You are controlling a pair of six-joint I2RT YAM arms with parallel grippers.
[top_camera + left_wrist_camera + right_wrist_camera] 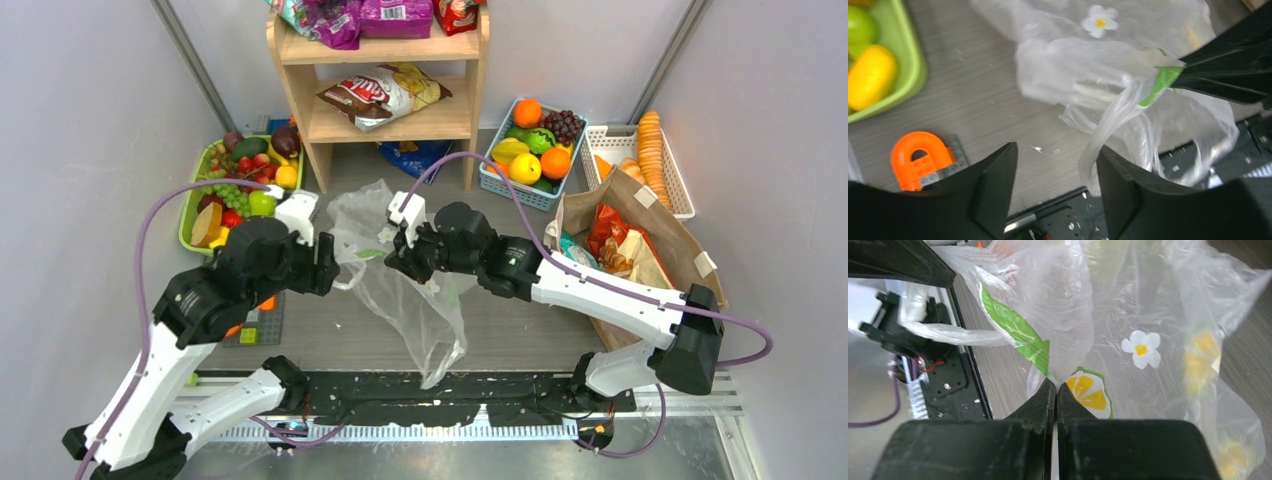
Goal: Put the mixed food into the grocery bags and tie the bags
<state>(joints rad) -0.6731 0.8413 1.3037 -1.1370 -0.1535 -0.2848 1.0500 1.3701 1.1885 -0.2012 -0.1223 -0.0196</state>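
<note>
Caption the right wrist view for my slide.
Right gripper shut on the clear plastic bag, pinching its printed film.

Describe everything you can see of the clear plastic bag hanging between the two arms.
The clear plastic bag is thin, crinkled film printed with white flowers, lemon slices and green leaves. It hangs over the middle of the grey table, reaching to its near edge. The right tool is shut on a fold of it; a twisted strand hangs beside one finger of the open left tool.
</note>
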